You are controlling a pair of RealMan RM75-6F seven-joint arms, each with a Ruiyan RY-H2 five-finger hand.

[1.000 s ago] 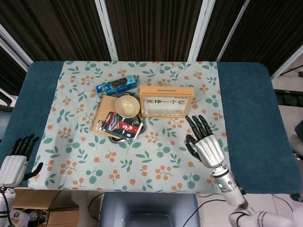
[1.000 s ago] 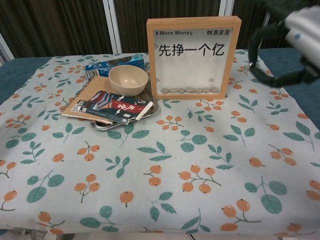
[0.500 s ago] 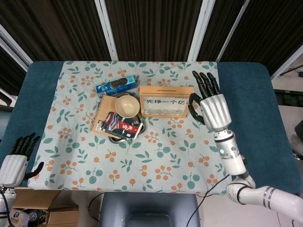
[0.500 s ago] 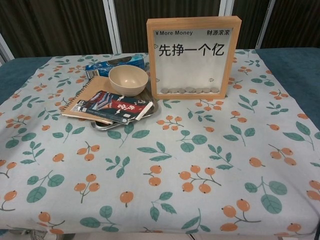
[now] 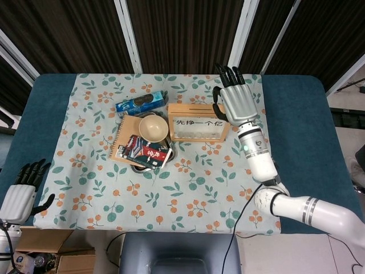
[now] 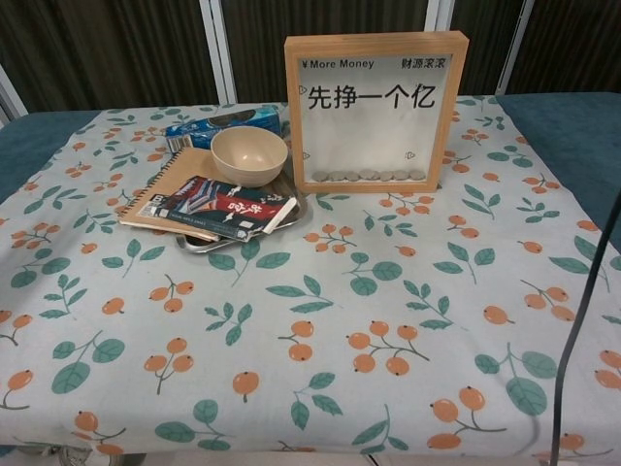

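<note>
Right hand (image 5: 234, 100) upper centre-right of head view, raised over right end of wooden coin frame (image 5: 200, 122). Fingers extended and spread, pointing toward top of frame, thumb out to left side; nothing held. Contact with frame's top right corner: cannot tell, hand overlaps it from this angle. Not visible in chest view, only a dark cable (image 6: 582, 330) down right edge.

Left hand (image 5: 21, 191) at lower left corner of head view, over table's near left corner, well apart from all objects. Fingers straight and parted, nothing held.

Wooden coin frame standing upright, centre of head view, upper centre of chest view (image 6: 375, 112). Glass front with Chinese characters and "More Money"; row of coins (image 6: 369, 176) along inside bottom.

Just left of frame: beige bowl (image 5: 153, 128) resting on spiral notebook (image 5: 126, 140). Magazine (image 5: 145, 150) lying across notebook's lower part and over metal tray (image 6: 291, 212), tray mostly covered. Blue snack packet (image 5: 140, 104) above notebook, toward upper left of cluster, lying flat.

Everything on floral tablecloth (image 5: 188, 182), leaves and orange berries, spread over teal table (image 5: 302, 142). Cardboard box (image 5: 40, 251) in lower left corner below table edge.
</note>
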